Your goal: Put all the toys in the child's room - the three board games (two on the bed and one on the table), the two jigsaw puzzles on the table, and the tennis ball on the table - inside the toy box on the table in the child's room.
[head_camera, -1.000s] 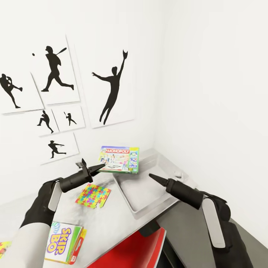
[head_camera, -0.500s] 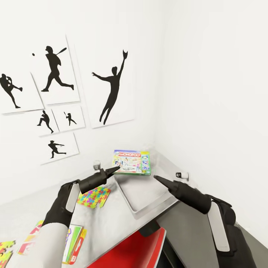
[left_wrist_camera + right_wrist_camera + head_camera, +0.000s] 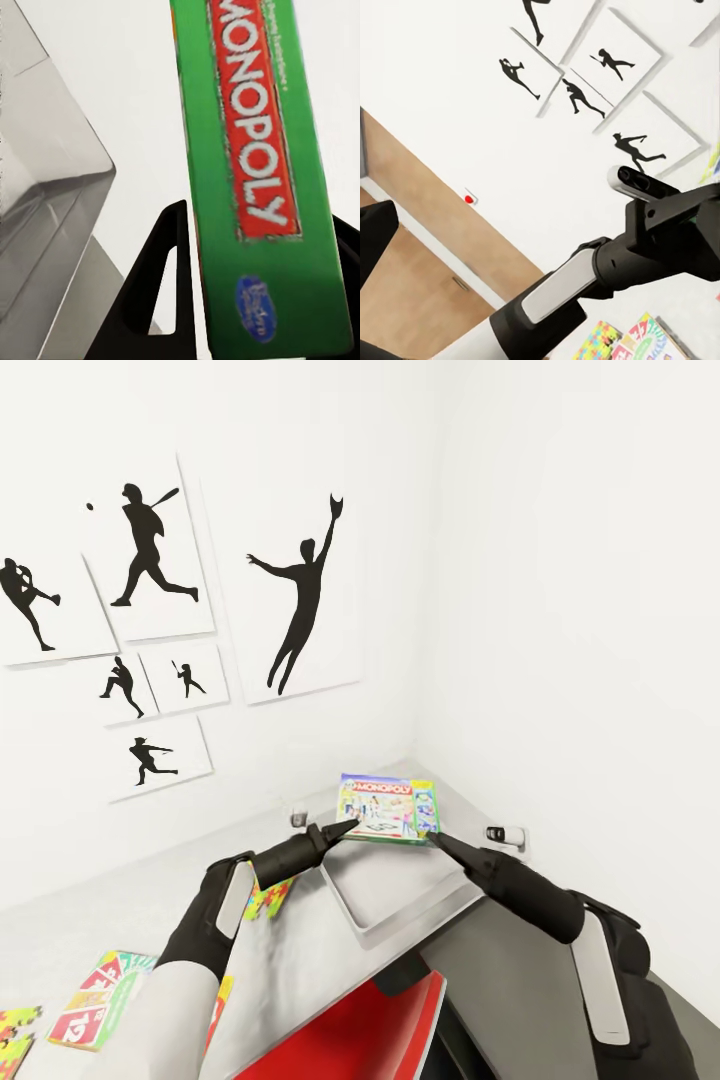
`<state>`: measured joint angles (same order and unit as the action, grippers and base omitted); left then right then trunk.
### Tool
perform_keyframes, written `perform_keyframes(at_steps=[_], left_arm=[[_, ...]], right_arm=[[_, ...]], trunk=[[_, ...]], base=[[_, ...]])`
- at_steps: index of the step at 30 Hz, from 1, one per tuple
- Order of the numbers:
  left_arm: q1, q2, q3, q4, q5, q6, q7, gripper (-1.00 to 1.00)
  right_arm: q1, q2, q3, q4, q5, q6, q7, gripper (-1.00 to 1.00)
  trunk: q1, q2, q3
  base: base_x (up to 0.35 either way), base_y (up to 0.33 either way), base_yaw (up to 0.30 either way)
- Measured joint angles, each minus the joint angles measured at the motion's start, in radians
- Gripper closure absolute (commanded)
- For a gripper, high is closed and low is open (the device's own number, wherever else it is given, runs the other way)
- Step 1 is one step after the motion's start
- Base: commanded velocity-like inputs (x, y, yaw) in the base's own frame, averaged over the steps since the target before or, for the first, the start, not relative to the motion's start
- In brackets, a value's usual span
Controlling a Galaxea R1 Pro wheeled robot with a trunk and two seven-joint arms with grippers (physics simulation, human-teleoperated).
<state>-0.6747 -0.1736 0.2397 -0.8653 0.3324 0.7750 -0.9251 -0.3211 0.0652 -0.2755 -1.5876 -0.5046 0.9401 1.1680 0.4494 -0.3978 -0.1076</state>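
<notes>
My left gripper (image 3: 345,827) is shut on the near edge of the green-edged Monopoly board game (image 3: 389,809), which hangs over the far end of the pale grey toy box (image 3: 400,890) on the table (image 3: 120,920). In the left wrist view the Monopoly box (image 3: 259,180) stands between the two black fingers (image 3: 161,289). My right gripper (image 3: 437,840) reaches the box's near right corner; its jaw state is unclear. A jigsaw puzzle (image 3: 268,898) lies partly hidden behind my left arm. Another flat game box with red and green cards (image 3: 100,985) lies at the lower left.
The table ends in a white wall corner just behind the toy box. A lower dark grey cabinet top (image 3: 520,980) adjoins on the right. A red chair back (image 3: 350,1030) stands under the table's front edge. Another puzzle-patterned sheet (image 3: 12,1032) shows at the far left.
My left gripper has carried the Monopoly box to the right, over the toy box's far end. The right gripper has shifted slightly right as the box's corner came to it.
</notes>
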Motion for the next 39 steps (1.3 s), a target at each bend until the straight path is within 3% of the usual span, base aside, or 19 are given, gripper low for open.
perform_keyframes(at_steps=[15, 18, 21, 24, 29, 33, 37, 39], left_arm=[[0.01, 0.0, -0.002, 0.043, 0.01, -0.058, 0.03, 1.0], [0.011, 0.0, -0.001, 0.052, 0.047, -0.06, 0.088, 1.0], [0.014, 0.0, -0.002, 0.056, 0.149, -0.057, 0.182, 1.0], [0.015, 0.0, -0.007, 0.058, 0.225, -0.056, 0.269, 1.0], [0.017, 0.0, -0.007, 0.058, 0.3, -0.049, 0.347, 1.0], [0.016, 0.006, -0.012, 0.053, 0.343, -0.037, 0.355, 1.0], [0.017, 0.029, -0.007, 0.041, 0.338, -0.038, 0.36, 1.0], [0.019, 0.019, 0.003, 0.051, 0.335, -0.051, 0.369, 1.0]], right_arm=[[0.0, 0.004, -0.01, 0.001, 0.01, -0.008, -0.009, -1.0], [0.0, 0.004, -0.01, 0.001, 0.014, -0.009, -0.01, -1.0], [0.0, 0.005, -0.01, 0.002, 0.015, -0.009, -0.011, -1.0], [0.0, 0.005, -0.01, 0.002, 0.015, -0.009, -0.011, -1.0], [0.0, 0.005, -0.01, 0.002, 0.016, -0.009, -0.011, -1.0], [0.003, 0.0, -0.015, 0.007, 0.02, -0.015, -0.016, -1.0], [0.003, -0.001, -0.038, 0.03, 0.022, -0.038, -0.039, -1.0], [0.003, 0.002, -0.049, 0.035, 0.024, -0.034, -0.036, -1.0]], trunk=[[0.0, 0.0, 0.0], [0.0, 0.0, 0.0], [0.0, 0.0, 0.0], [0.0, 0.0, 0.0], [0.0, 0.0, 0.0], [0.0, 0.0, 0.0], [0.0, 0.0, 0.0], [0.0, 0.0, 0.0]], base=[[0.0, 0.0, 0.0], [0.0, 0.0, 0.0], [0.0, 0.0, 0.0], [0.0, 0.0, 0.0], [0.0, 0.0, 0.0], [0.0, 0.0, 0.0], [0.0, 0.0, 0.0], [0.0, 0.0, 0.0]])
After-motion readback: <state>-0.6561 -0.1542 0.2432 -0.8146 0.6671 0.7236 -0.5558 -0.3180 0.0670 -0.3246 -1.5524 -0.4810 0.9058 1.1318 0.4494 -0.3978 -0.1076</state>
